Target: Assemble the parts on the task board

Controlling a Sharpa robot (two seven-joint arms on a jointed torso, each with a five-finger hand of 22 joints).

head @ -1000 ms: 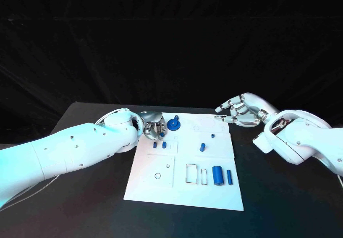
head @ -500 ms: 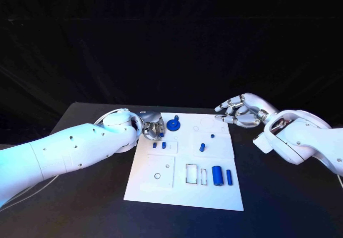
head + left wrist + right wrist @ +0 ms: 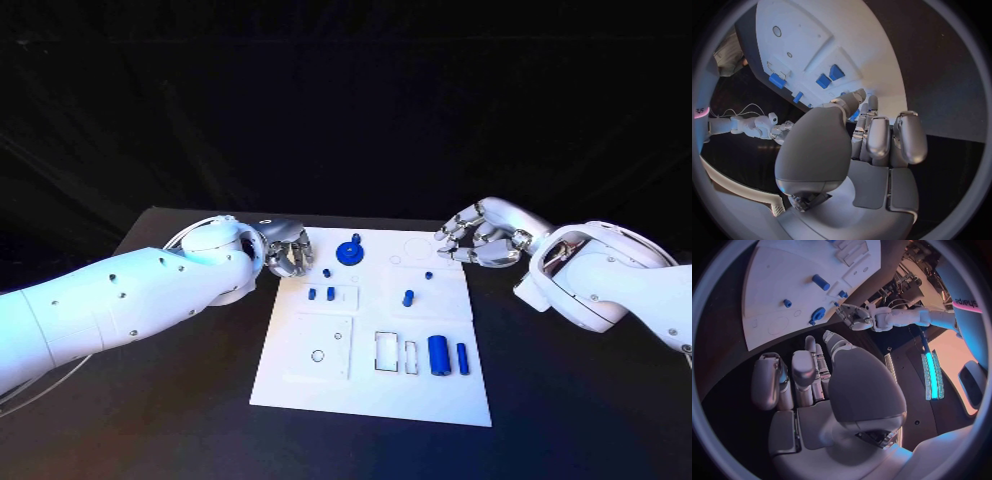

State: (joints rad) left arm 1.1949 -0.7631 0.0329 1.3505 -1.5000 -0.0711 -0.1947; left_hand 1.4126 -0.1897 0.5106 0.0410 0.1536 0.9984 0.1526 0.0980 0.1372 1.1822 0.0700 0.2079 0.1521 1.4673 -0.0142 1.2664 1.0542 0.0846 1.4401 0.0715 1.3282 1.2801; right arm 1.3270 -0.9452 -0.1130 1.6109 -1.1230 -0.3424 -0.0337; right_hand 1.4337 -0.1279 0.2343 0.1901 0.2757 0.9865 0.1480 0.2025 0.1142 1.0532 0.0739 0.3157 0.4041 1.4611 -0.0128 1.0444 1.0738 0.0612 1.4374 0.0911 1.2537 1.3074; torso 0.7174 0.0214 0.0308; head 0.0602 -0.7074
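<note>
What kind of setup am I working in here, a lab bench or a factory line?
Most likely a lab test bench: a black table against a dark backdrop, one white task board carrying small blue parts, and cabled equipment with a lit strip beside it.

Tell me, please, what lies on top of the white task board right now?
Small blue parts lie on the white task board: a round knobbed piece at its far end, two cylinders near. My left hand covers its far left corner.

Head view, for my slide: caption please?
Both hands, left and right, hover empty at the task board of blue parts.
</note>
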